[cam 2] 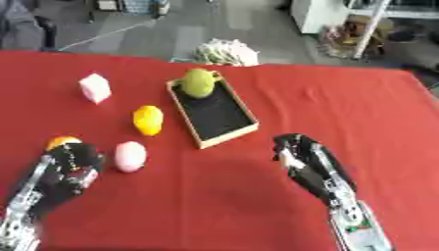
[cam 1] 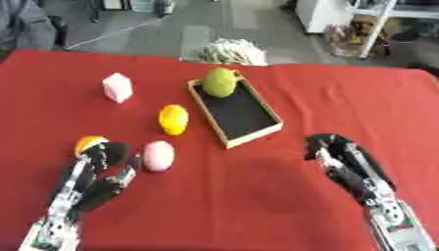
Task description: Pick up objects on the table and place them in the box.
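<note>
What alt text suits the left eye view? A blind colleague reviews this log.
Red table with a shallow wooden box holding a green fruit. Left of it lie a yellow fruit, a pink egg-shaped object, a pale pink block and an orange fruit, beside the left hand; the right hand hangs lower right.

Grey floor (cam 1: 180, 29) beyond – white shelving unit (cam 1: 377, 19) top right, cluttered w/ stuff

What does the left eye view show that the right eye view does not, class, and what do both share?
Only the left eye view shows almost no gap between the left hand and the pink egg-shaped object. Only the right eye view shows more red table beyond the right hand. Both share the box holding a green fruit, a yellow fruit, a pink block and an orange fruit.
</note>
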You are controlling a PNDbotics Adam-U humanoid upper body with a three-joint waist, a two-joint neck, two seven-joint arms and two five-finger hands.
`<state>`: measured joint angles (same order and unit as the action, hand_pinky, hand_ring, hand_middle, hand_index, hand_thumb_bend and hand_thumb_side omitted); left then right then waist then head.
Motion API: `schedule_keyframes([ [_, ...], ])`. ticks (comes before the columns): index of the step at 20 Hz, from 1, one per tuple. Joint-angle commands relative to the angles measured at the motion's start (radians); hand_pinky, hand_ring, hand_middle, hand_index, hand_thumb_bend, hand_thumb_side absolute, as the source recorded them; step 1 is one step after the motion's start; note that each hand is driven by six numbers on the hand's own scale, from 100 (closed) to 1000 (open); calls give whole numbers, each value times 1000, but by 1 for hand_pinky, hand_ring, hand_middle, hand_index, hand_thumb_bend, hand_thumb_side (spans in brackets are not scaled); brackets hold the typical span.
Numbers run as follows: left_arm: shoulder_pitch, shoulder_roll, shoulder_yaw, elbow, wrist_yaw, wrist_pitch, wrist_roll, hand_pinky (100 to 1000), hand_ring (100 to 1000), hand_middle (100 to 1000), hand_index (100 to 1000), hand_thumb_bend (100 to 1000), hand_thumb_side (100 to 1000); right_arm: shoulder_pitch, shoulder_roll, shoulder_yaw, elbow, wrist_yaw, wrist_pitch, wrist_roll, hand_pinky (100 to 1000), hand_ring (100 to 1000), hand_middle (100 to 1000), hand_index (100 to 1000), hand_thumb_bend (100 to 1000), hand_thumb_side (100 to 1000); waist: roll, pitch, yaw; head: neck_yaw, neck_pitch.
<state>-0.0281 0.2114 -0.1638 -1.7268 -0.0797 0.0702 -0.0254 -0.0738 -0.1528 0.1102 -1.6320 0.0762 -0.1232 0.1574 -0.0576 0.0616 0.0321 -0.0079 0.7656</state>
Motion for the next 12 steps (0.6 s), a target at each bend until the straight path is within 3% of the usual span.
schedule_keyframes([
  [1, -9, 10, -2, -18, 1, -3, -3, 785, 723, 551, 677, 393, 302, -8, -6, -8, -14, -5, -2, -1, 686, 571, 557, 698, 100, 464, 13, -14, 1, 0, 4],
  [12, -10, 11, -3, -18, 1, -3, -4, 785, 725, 551, 677, 394, 302, -8, -7, -7, -14, -4, -3, 1, 686, 571, 557, 698, 100, 463, 13, -15, 2, 0, 4],
])
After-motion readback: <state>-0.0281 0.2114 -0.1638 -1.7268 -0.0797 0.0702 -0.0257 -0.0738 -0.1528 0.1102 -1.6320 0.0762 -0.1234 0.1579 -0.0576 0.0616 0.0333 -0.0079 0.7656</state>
